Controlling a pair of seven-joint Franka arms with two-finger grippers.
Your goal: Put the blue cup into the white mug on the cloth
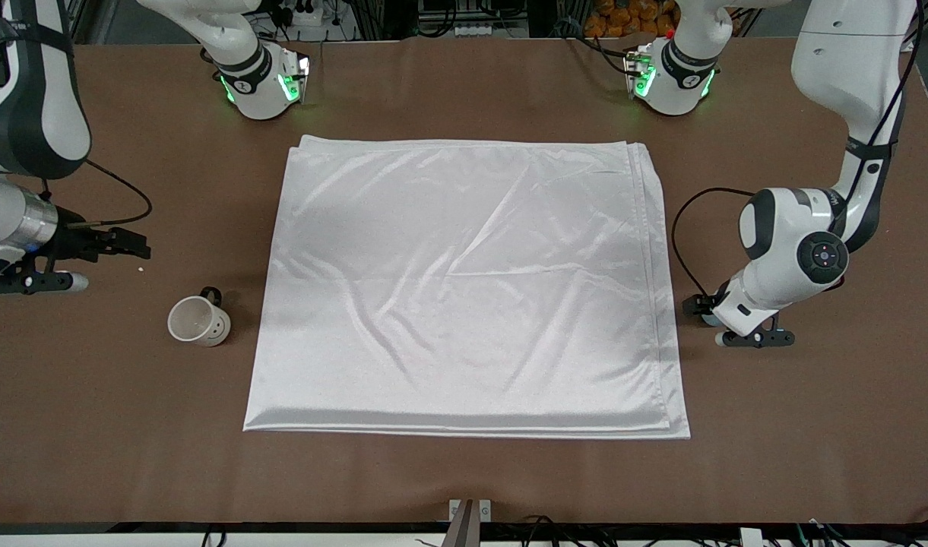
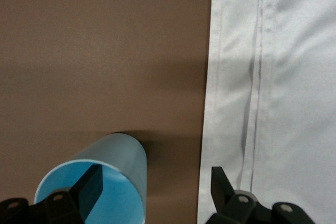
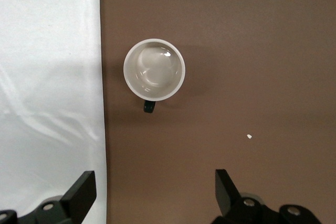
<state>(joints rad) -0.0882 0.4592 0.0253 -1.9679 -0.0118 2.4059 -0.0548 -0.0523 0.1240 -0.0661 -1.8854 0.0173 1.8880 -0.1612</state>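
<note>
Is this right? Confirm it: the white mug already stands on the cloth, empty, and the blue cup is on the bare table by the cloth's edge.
Not quite. The white mug is not on the cloth; it stands on the bare table beside it, toward the right arm's end, as the front view and right wrist view show. The rest holds: the mug is empty, and the blue cup is on the bare table by the cloth's edge.

A brown table (image 1: 464, 479) fills the view. There's a tiny white crumb (image 1: 142, 269) on it, toward the right arm's end, and a small grey bracket (image 1: 469, 510) sits at the table's edge nearest the front camera. Black cables (image 1: 540, 529) trail along below that edge.
</note>
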